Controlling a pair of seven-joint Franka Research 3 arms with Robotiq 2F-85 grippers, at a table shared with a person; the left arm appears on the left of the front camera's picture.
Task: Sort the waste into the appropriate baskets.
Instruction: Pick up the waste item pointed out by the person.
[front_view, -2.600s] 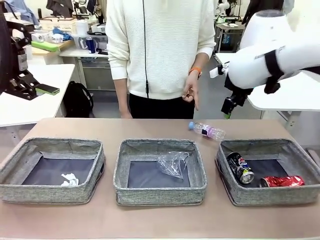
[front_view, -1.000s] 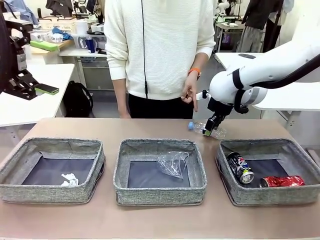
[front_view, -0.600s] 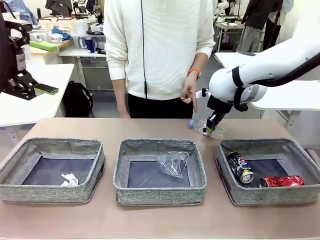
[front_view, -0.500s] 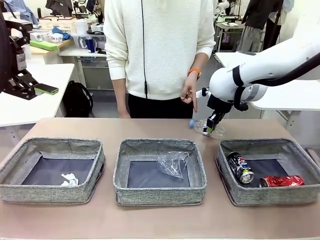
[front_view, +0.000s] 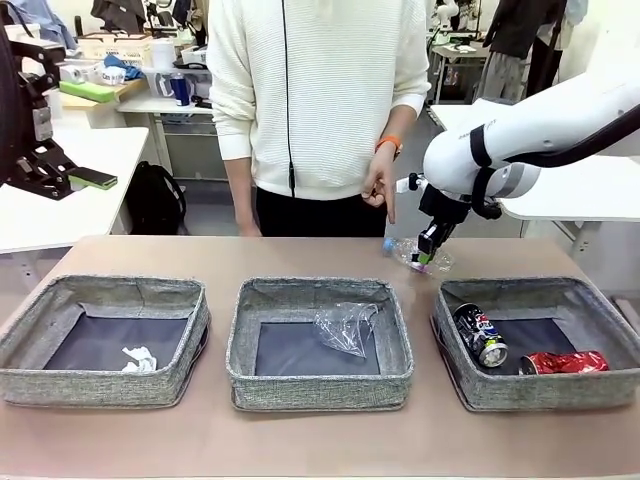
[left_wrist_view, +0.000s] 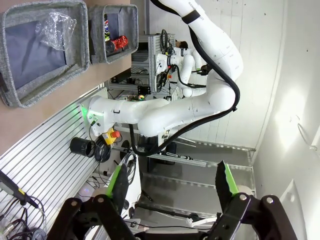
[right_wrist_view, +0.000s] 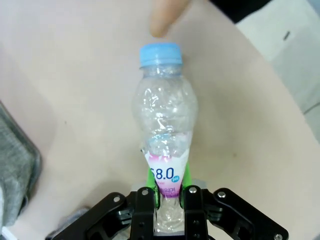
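Bottle (right_wrist_view: 163, 135) — claw-pinched (right_wrist_view: 167, 192) — beige tabletop (front_view: 300, 258)

Tan desk (front_view: 300, 440); black backpack (front_view: 156, 198) on floor beyond; green book (front_view: 87, 92) on cluttered far bench.

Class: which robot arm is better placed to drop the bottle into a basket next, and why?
The right. Its gripper is already shut on the bottle, near the middle basket. The left gripper is open, facing away.

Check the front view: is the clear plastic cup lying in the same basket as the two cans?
No, the clear plastic cup lies in the middle basket, apart from them.
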